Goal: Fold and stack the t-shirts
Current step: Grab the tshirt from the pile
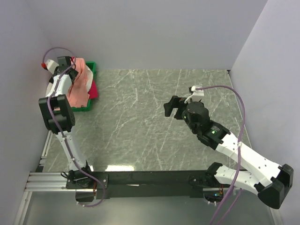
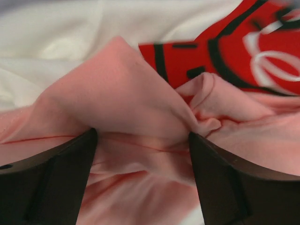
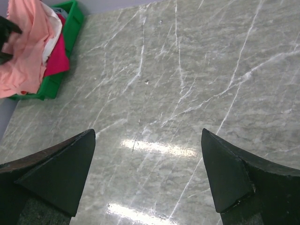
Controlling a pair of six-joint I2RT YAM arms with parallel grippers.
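The t-shirts lie heaped in a green tray (image 1: 92,66) at the far left. The salmon-pink shirt (image 1: 79,84) is on top and drapes over the tray's front. The magenta shirt (image 1: 94,89) shows under it. In the left wrist view the salmon-pink shirt (image 2: 117,89) bunches over the white shirt (image 2: 56,33) with its red printed patch (image 2: 253,51). My left gripper (image 2: 143,136) is open, pressed into the heap with a fold of salmon cloth between its fingers. My right gripper (image 1: 168,108) is open and empty above the mid table.
The marble table (image 1: 140,122) stretches from the tray to the right wall. Grey walls close in the left, back and right sides. In the right wrist view the tray (image 3: 75,14) with the salmon shirt (image 3: 23,51) and magenta shirt (image 3: 56,58) sits far left.
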